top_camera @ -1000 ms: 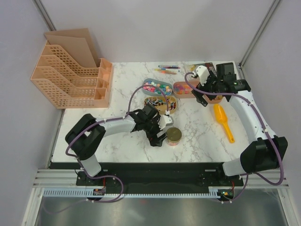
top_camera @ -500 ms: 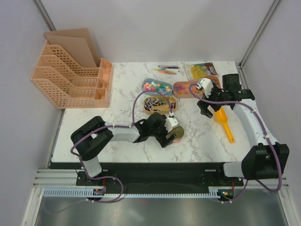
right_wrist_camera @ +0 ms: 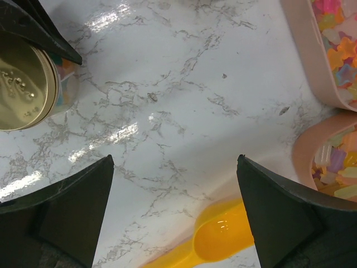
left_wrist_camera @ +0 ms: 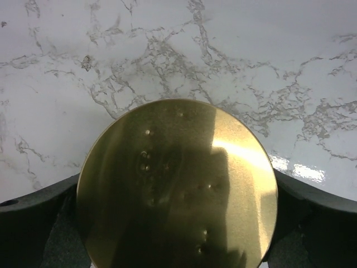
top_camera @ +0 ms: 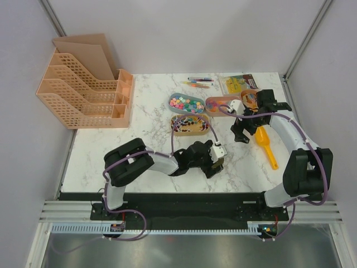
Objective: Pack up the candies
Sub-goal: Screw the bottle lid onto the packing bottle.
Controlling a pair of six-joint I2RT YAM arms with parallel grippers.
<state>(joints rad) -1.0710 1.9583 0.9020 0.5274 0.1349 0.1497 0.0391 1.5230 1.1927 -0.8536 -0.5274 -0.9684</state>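
Observation:
The candies lie in a blue-grey oval tray (top_camera: 187, 103), a pink tray (top_camera: 218, 105) and a tan tray (top_camera: 189, 125); two pink trays of them show in the right wrist view (right_wrist_camera: 329, 44). My left gripper (top_camera: 216, 158) is open around a small jar with a gold lid (left_wrist_camera: 177, 184) standing on the marble; its fingers (left_wrist_camera: 33, 223) are on both sides of the lid. The jar (right_wrist_camera: 25, 92) shows candies through its side. My right gripper (top_camera: 241, 132) is open and empty above bare marble, and also shows in its own wrist view (right_wrist_camera: 174, 162), beside the yellow scoop.
The yellow-orange scoop (top_camera: 265, 145) lies right of my right gripper and shows below it (right_wrist_camera: 223, 240). Thin pens (top_camera: 198, 83) and a clear bag (top_camera: 237, 84) lie at the back. A peach file rack (top_camera: 83, 92) stands at the back left.
My left arm has reached right around the jar, shifting it a little right. My right gripper has moved down from the candy trays to beside the scoop.

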